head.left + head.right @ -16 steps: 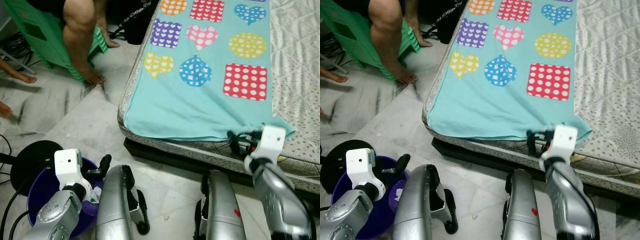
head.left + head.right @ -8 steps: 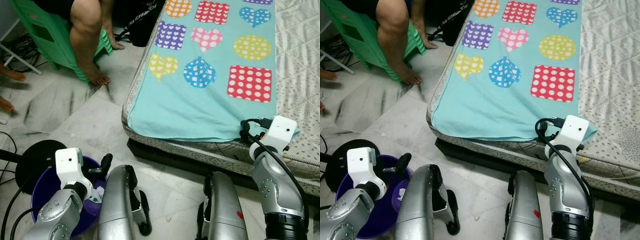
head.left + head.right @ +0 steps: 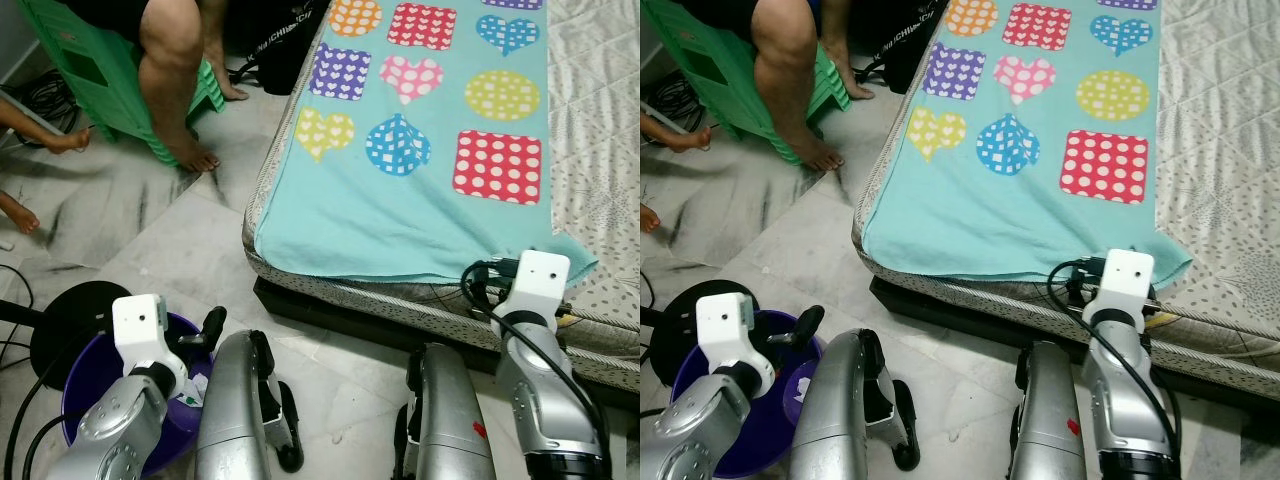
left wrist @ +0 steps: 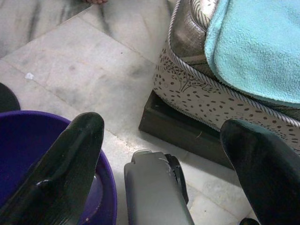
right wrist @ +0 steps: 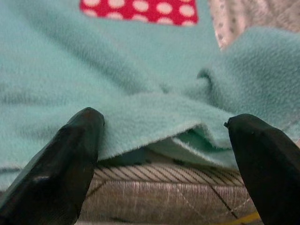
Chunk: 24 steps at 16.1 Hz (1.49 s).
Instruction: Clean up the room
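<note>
A mattress [image 3: 600, 150] with a pale quilted top fills the far side of the scene, and a turquoise blanket [image 3: 400, 215] patterned with hearts and dotted squares lies spread across it, its near hem drooping over the mattress edge; on the marble floor [image 3: 150, 250] a person's bare leg [image 3: 170, 70] rests by a green stool [image 3: 80, 60], and a purple tub [image 3: 85, 385] sits low at the robot's left; the right gripper [image 5: 161, 140] is at the blanket's near right corner, fingers spread wide with the folded hem between them but not pinched; the left gripper [image 4: 164, 154] hangs spread wide above the tub's rim, holding nothing; the risk, as I judge it, is closing too low and catching the mattress piping instead of the fleece, or nipping one loose layer that slides free when pulled; white lettering on a black bag [image 3: 285, 45] near the bed's far corner is too small to read.
</note>
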{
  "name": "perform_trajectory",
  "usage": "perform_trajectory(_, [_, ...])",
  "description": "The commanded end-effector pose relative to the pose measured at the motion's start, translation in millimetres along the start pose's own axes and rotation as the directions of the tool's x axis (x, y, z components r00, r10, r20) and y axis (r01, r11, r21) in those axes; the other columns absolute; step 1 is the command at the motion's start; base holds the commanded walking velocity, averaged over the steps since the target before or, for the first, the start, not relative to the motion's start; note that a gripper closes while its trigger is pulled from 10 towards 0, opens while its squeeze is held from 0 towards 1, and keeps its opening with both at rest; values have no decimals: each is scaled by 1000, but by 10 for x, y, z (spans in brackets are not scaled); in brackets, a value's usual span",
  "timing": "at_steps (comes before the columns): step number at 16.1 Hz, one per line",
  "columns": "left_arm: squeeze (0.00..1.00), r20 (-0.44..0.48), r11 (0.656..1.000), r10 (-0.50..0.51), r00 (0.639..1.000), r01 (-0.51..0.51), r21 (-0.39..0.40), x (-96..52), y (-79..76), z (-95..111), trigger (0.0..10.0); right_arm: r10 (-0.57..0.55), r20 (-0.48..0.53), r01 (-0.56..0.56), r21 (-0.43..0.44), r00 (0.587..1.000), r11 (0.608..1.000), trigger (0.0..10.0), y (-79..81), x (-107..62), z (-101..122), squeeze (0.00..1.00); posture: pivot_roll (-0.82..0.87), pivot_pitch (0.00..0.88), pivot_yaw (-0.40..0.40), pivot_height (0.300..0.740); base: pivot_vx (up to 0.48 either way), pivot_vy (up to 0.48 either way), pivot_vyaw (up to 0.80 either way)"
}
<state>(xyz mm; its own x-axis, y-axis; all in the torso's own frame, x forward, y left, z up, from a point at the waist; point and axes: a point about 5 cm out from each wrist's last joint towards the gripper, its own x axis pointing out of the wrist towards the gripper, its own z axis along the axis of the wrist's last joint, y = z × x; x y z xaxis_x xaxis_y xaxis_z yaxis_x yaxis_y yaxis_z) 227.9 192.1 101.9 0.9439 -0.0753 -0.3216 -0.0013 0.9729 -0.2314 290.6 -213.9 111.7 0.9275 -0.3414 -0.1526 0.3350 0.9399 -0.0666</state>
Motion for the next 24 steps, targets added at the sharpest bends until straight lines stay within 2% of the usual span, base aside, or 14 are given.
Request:
perform_trajectory(1, [0, -34, 1000, 28, 999, -28, 5, -22, 57, -72, 10000, -12, -21, 12, 5, 1000, 1000, 10000, 27, -14, -84, 0, -48, 289, 88, 569, 0, 0, 0])
perform_trajectory(6, [0, -32, 1000, 27, 999, -26, 7, -14, 50, -70, 10000, -10, 1, 10, 13, 1000, 1000, 10000, 202, 117, -76, 0, -39, 290, 88, 569, 0, 0, 0])
perform_trajectory(7, [0, -31, 1000, 27, 999, -27, 7, -12, 48, -68, 10000, 1, 12, -1, 7, 1000, 1000, 9412, 249, 137, -80, 0, -38, 291, 87, 569, 0, 0, 0])
perform_trajectory(8, [0, -30, 1000, 27, 999, -27, 6, -13, 48, -69, 10000, -3, 15, 3, 2, 1000, 1000, 5686, 259, 142, -87, 0, -38, 291, 87, 569, 0, 0, 0])
perform_trajectory(9, [0, -30, 1000, 28, 999, -27, 6, -13, 47, -69, 10000, -9, 19, 9, -10, 1000, 1000, 1490, 269, 151, -96, 0, -37, 290, 87, 569, 0, 0, 0])
perform_trajectory(10, [0, -30, 1000, 28, 999, -28, 7, -15, 43, -70, 10000, -23, 27, 24, -44, 999, 999, 0, 268, 165, -99, 0, -35, 291, 88, 569, 0, 0, 0])
perform_trajectory(13, [0, -31, 1000, 31, 999, -31, 8, -16, 47, -69, 10000, -50, 51, 56, -140, 997, 989, 0, 192, 186, -103, 0, -37, 291, 88, 569, 0, 0, 0])
perform_trajectory(15, [0, -31, 1000, 30, 999, -30, 9, -12, 47, -70, 10000, -74, 44, 81, -179, 996, 981, 1922, 112, 198, -148, 0, -38, 290, 87, 569, 0, 0, 0])
perform_trajectory(16, [0, -31, 1000, 29, 999, -29, 9, -11, 44, -73, 10000, -76, 39, 82, -201, 996, 976, 549, 74, 189, -171, 0, -39, 291, 87, 569, 0, 0, 0])
perform_trajectory(17, [0, -31, 1000, 29, 999, -29, 9, -8, 44, -75, 10000, -75, 31, 80, -220, 997, 972, 0, 47, 177, -204, 0, -40, 290, 87, 569, 0, 0, 0])
perform_trajectory(20, [0, -28, 1000, 30, 999, -30, 6, 15, 47, -65, 10000, -71, -15, 66, -224, 997, 972, 0, 17, 134, -303, 0, -44, 273, 80, 569, 0, 0, 0])
perform_trajectory(22, [0, -18, 1000, 21, 1000, -21, 11, 68, 44, -28, 10000, -13, -56, -1, -245, 998, 970, 0, 80, 128, -334, 0, -51, 286, 81, 569, 0, 0, 0])
perform_trajectory(24, [0, -10, 1000, 29, 1000, -29, 6, 83, 49, -9, 10000, -20, -95, -2, -223, 995, 975, 0, 31, 113, -387, 0, -51, 291, 82, 569, 0, 0, 0])
